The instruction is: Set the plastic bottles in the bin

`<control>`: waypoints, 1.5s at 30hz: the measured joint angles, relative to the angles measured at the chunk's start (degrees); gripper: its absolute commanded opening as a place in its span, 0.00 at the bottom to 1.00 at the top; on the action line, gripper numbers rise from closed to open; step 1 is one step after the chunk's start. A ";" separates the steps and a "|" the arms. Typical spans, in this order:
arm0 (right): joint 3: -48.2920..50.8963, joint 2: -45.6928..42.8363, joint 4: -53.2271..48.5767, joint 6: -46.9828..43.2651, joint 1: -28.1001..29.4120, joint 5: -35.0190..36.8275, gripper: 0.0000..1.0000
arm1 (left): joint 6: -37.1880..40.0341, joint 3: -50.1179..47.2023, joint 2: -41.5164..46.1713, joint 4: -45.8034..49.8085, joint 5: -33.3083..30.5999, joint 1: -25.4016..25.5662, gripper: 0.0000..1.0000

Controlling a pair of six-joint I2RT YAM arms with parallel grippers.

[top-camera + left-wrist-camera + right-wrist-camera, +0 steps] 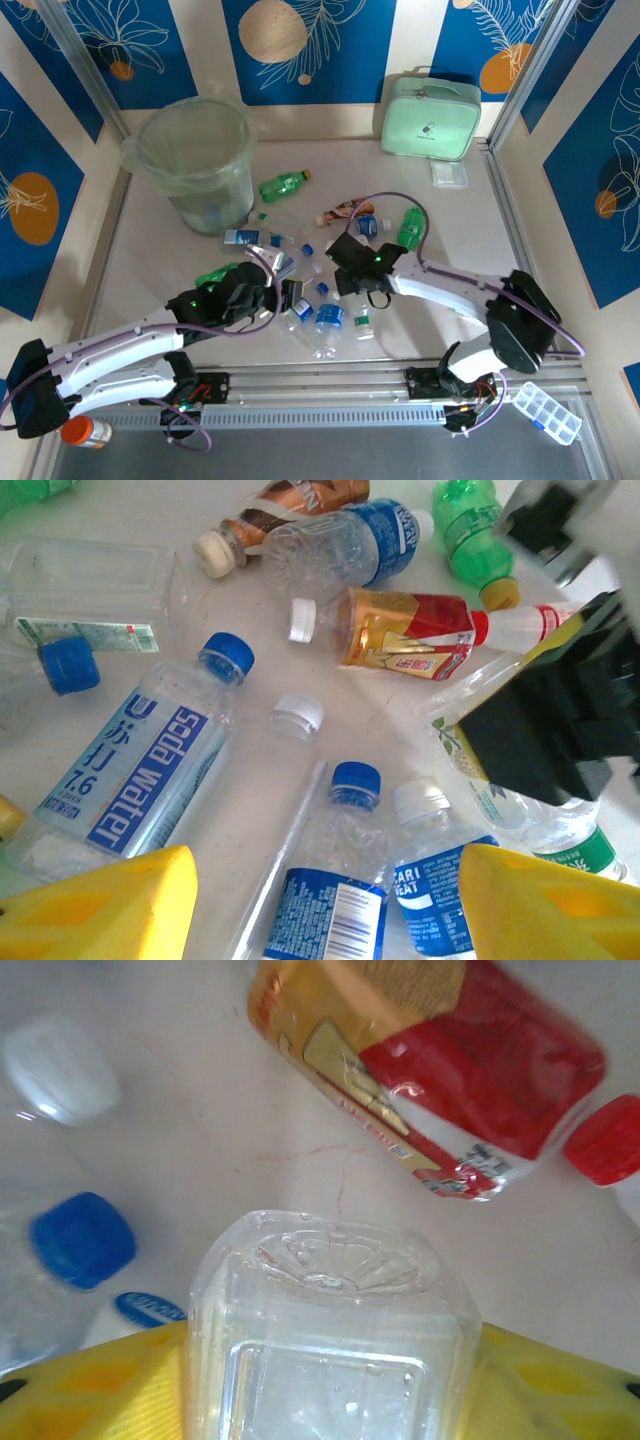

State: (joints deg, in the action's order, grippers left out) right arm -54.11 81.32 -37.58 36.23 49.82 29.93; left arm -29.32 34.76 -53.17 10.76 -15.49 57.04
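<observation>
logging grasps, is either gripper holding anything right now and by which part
The right gripper has a clear square-based bottle between its fingers, gripped across the body just behind the base. The left gripper is open, holding nothing.

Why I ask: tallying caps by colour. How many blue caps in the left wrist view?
3: one blue cap at far left, one on the soda water bottle, one at lower centre. More may hide under the fingers.
</observation>
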 measured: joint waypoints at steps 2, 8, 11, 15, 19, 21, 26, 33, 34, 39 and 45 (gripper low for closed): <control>0.55 -4.50 1.07 0.24 -0.46 -0.81 0.59 | 0.81 -1.73 0.37 -2.58 0.57 0.00 0.74; 1.16 -16.24 7.17 2.73 -4.72 -6.93 0.56 | 2.89 -1.92 0.22 -5.53 5.70 0.00 0.78; 1.16 -19.02 10.38 4.68 -6.95 -9.62 0.55 | 2.75 -0.11 0.11 -6.03 9.49 0.00 0.82; 1.77 -20.44 15.19 7.13 -9.01 -12.68 0.56 | 2.89 4.87 -3.32 -7.52 11.02 0.00 0.86; 5.66 -22.03 20.81 8.20 -9.94 -14.97 0.56 | 4.31 9.94 -10.12 -9.33 11.93 0.00 0.93; 8.33 -22.88 22.84 8.72 -10.78 -16.52 0.56 | 5.07 11.72 -13.51 -9.57 12.96 0.00 0.94; 12.41 -24.90 25.83 9.94 -13.57 -20.24 0.56 | 6.91 13.60 -20.35 -11.63 17.92 0.00 0.93; 16.33 -26.69 32.94 12.76 -16.26 -25.68 0.56 | 7.39 13.60 -24.00 -16.17 22.60 0.00 0.90; 16.57 -26.32 33.62 12.96 -16.17 -25.92 0.56 | 7.34 13.57 -24.13 -16.87 22.77 0.00 0.89; 16.63 -24.83 35.26 12.85 -14.53 -25.00 0.56 | 7.15 12.41 -24.61 -18.18 22.38 -0.20 0.83; 16.74 -24.70 36.59 12.09 -10.29 -21.77 0.56 | 6.67 11.78 -24.96 -18.64 20.98 -0.87 0.78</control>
State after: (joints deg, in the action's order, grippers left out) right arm -37.36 56.62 -0.99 48.31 39.53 8.16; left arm -22.65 46.54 -78.13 -7.88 5.50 56.16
